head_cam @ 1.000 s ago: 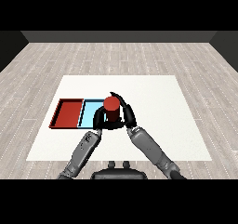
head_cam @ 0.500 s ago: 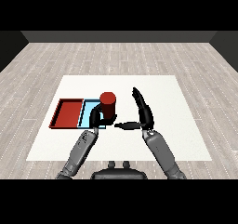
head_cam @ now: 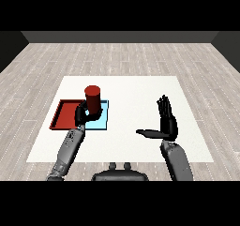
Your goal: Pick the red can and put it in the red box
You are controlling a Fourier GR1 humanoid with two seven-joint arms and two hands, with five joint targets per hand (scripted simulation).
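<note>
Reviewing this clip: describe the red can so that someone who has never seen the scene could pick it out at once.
Start at the white table and find the two flat trays lying side by side near its left edge, the red tray and the light blue tray. The red can stands upright over them, with the fingers of the left hand curled round it. It is the only tall cylinder there.

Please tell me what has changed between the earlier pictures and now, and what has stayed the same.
The right hand let go of the red can and moved away to the right; it is now open and apart from everything. The left hand kept hold of the can and carried it left, towards the red tray. Both trays, red and light blue tray, stayed in place.
</note>
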